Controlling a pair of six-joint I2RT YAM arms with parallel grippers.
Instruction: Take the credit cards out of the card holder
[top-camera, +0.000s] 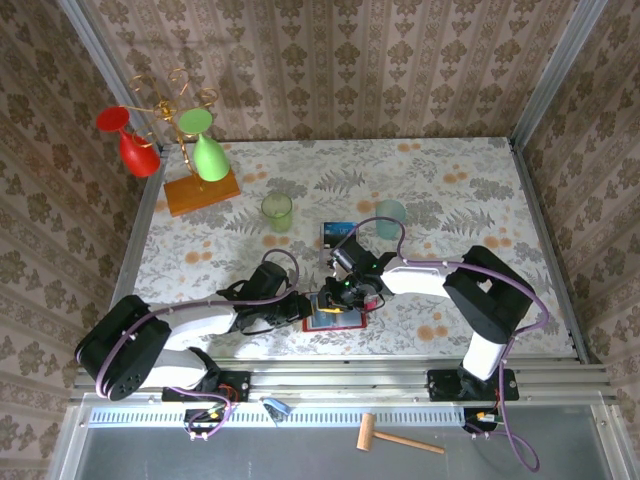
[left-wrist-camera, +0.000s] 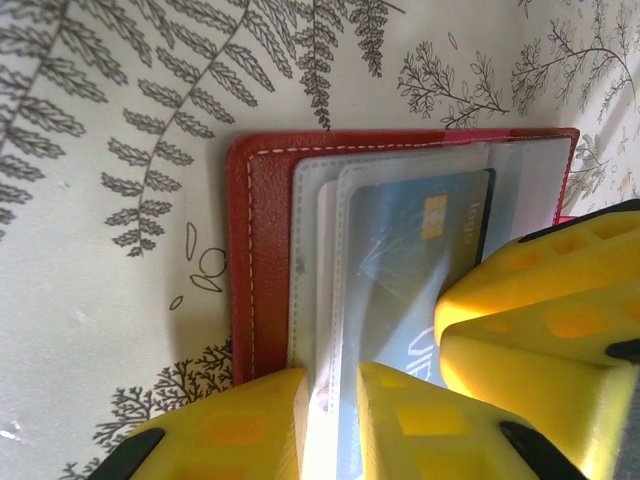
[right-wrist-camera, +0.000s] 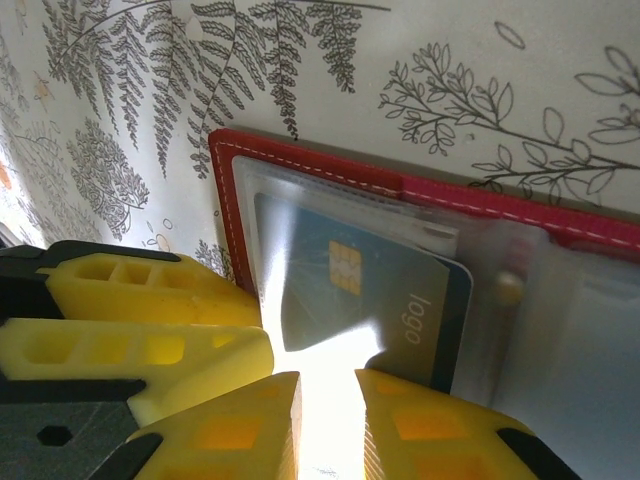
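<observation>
Credit card (right-wrist-camera: 370, 300), dark blue, pocketed in flat red card holder (top-camera: 340, 326), lower centre of the top view.
Left gripper (left-wrist-camera: 330, 430) and right gripper (right-wrist-camera: 325, 430) narrow, grip unclear: pin clear sleeve (left-wrist-camera: 320, 200), slide card straight out.

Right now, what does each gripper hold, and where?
The left gripper holds nothing, over a clear pocket of the red wallet; the right gripper holds nothing, over the pocket with the blue card.
</observation>
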